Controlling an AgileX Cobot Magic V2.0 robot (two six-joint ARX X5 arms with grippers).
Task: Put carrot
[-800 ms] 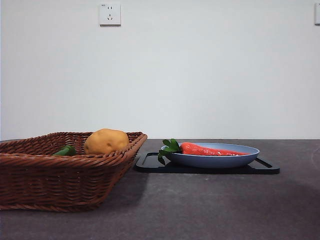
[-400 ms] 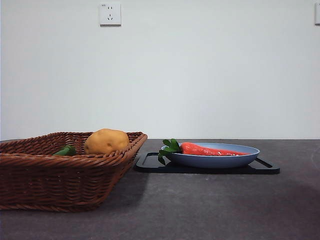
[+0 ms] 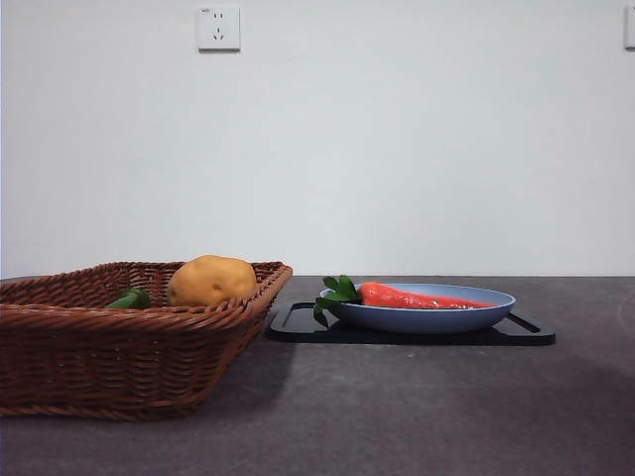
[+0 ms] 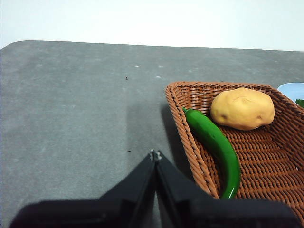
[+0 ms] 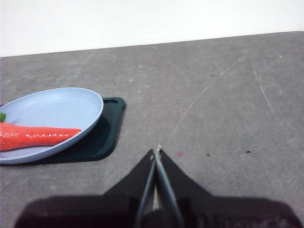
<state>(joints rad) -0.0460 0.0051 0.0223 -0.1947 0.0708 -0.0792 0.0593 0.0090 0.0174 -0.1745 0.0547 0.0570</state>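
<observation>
Carrot lies in blue plate, leaves overhanging rim nearest basket. Left gripper and right gripper: jaws together, empty, both clear of plate. Risk: glossy tapered body slips or rolls if regrasped near tip; plate may skid on tray.

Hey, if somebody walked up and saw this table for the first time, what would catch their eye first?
Probably the bright orange-red carrot, lying in a pale blue plate on a black tray. Next, the brown wicker basket beside the tray, holding a yellow-brown potato and a long green pepper. Both the left gripper and the right gripper hang shut over bare table, touching nothing.
</observation>
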